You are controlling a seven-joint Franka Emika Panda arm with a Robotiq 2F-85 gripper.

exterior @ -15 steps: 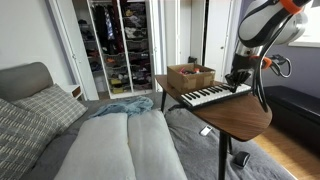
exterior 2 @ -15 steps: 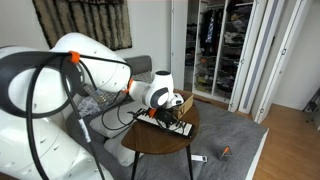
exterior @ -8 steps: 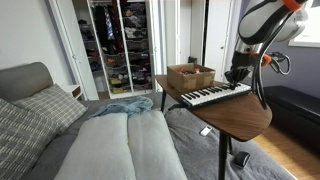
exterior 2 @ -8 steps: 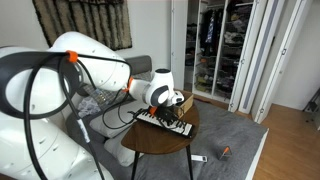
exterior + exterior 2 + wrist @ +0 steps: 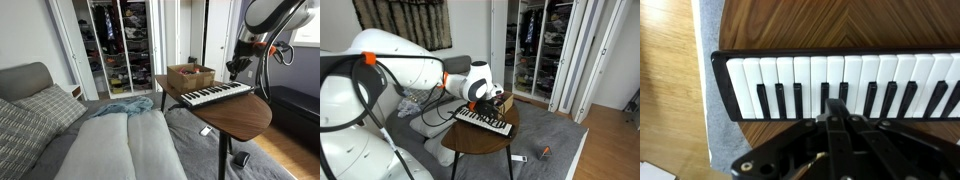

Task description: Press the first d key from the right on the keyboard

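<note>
One keyboard (image 5: 214, 94) is counted, on one round wooden table (image 5: 240, 118), and one cardboard box (image 5: 190, 76) is counted beside it. One robot arm (image 5: 390, 75) with one gripper (image 5: 834, 112) is seen. In the wrist view, black keys (image 5: 780, 98) are seen in alternating groups of three and of two. The white keys (image 5: 750, 75) cannot be fully counted, since the row is cut off by the frame edge. Two pillows (image 5: 45, 105) and one blue cloth (image 5: 125, 103) are counted on one grey couch (image 5: 130, 150). One open wardrobe (image 5: 115, 45) is counted behind it. Two small items (image 5: 520, 158) are seen on the floor in an exterior view.
</note>
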